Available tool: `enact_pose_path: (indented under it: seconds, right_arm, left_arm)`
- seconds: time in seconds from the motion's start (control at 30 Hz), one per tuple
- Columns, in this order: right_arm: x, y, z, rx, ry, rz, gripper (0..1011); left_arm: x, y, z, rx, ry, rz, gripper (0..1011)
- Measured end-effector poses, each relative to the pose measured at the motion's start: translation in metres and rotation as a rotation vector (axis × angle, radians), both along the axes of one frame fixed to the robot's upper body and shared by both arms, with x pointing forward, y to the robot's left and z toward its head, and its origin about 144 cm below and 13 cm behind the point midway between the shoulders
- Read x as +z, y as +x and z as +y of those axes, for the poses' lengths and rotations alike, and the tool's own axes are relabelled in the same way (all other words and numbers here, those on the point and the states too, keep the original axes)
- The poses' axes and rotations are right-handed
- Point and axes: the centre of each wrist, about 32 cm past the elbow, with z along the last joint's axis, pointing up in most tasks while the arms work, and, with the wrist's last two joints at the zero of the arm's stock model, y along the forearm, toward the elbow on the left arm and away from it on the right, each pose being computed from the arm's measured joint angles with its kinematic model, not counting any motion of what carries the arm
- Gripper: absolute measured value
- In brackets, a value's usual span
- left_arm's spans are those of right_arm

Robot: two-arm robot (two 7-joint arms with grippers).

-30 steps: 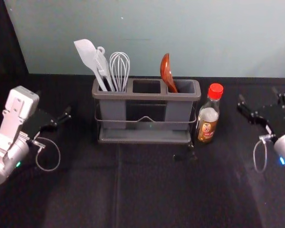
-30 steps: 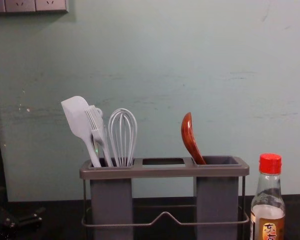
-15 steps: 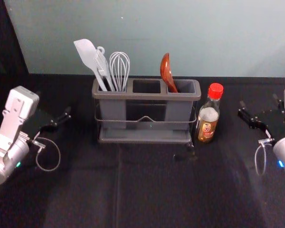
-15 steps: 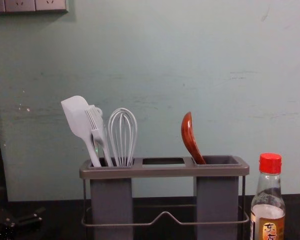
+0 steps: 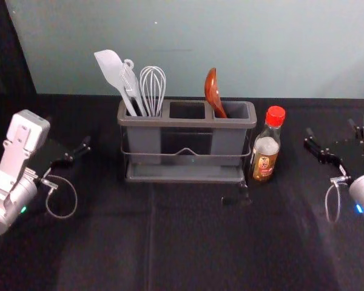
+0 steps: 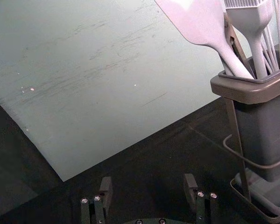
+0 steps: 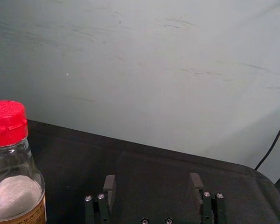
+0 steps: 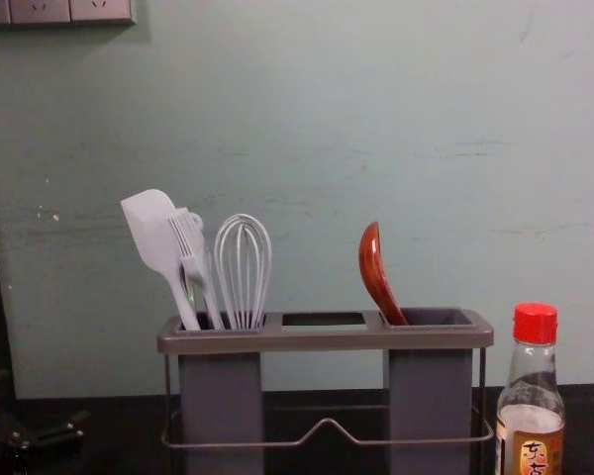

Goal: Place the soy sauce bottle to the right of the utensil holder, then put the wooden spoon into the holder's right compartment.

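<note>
Soy btl point(image 5: 264, 159) is standing just R of holder point(image 5: 188, 123); wooden spoon point(image 5: 212, 91) is leaning in R compt point(image 5: 236, 110). L claw point(image 5: 68, 132), R claw point(image 5: 331, 128) are hovering either side, jaws apart.

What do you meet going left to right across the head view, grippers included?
Left gripper → white spatula → whisk → wooden spoon → soy sauce bottle → right gripper
</note>
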Motion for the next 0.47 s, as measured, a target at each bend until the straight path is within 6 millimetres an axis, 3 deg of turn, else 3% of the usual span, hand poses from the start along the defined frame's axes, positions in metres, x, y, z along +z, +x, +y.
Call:
enact_pose_path:
  seconds: [0.47]
  right_arm:
    - [0.0003, -0.0001, -0.0001, 0.004, 0.001, -0.001, 1003]
  left_arm:
    - [0.0, 0.0, 0.0, 0.0, 0.0, 0.0, 1005]
